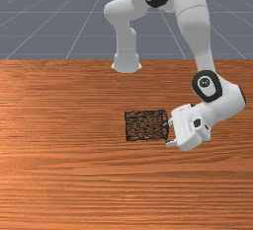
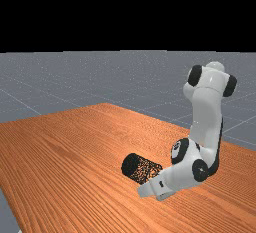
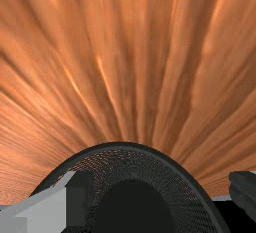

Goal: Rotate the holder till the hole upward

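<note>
Orange-brown wood beneath a wide-open tool, one finger at the mouth of the mesh holder

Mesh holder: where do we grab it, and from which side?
I'd pinch the holder by its rim, coming from the front view's right, one finger inside, one outside. It lies on its side, mouth facing the pincer, and the thin wall should fit more easily than the wide body.

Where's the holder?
Front view: the mesh holder lies on its side on the table near mid-picture, just to the front view's left of the gripper, mouth facing it.
</note>
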`<state>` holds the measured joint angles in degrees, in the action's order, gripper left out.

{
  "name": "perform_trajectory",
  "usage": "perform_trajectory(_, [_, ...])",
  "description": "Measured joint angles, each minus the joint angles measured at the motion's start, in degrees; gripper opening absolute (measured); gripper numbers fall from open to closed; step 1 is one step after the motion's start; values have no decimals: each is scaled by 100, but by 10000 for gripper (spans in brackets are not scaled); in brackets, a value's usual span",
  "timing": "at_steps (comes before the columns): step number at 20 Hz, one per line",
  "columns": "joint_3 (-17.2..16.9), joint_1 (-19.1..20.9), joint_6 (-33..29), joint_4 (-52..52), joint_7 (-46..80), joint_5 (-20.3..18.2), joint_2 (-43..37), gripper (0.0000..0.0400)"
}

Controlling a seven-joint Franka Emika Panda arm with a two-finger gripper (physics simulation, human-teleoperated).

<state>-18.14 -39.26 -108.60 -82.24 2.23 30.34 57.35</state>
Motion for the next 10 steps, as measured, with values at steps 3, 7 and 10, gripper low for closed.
perform_trajectory(3, [-178,-27,-260,-321,266,195,-105,400])
perform_trajectory(7, [-137,96,-344,-397,87,151,-161,400])
perform_trajectory(10, [-59,235,-841,-779,43,95,-402,400])
